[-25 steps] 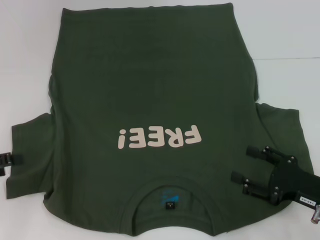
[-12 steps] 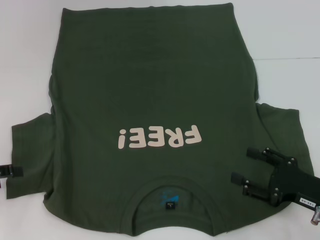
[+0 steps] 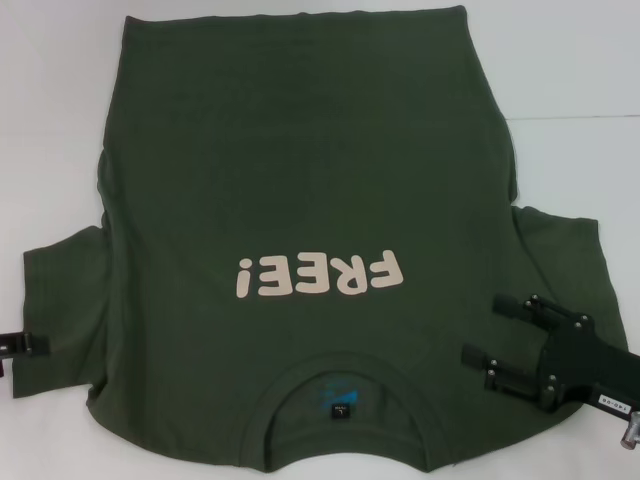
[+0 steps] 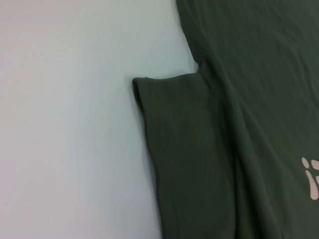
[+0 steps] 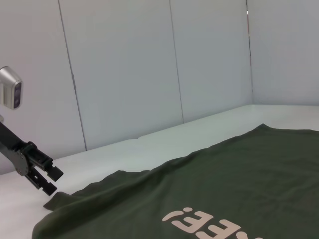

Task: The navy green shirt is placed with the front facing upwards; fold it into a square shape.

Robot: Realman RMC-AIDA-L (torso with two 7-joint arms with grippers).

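No folds are being shown yet: the navy green shirt (image 3: 300, 230) is lying flat, both sleeves spread; the right gripper (image 3: 492, 335), jaws apart, is being held over its right shoulder, while the left gripper (image 3: 22, 343), state unclear, is being kept at the left sleeve's edge.

One navy green shirt (image 3: 300, 200), two hands: left hand (image 3: 22, 343), right hand (image 3: 495, 330).

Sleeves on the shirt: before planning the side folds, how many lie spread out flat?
2. The navy green shirt has its left sleeve's edge under the left gripper, and its right sleeve under the right gripper.

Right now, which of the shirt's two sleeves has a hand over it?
Both: the right hand is open above the sleeve on the robot's right. The left hand sits over the other sleeve's edge.
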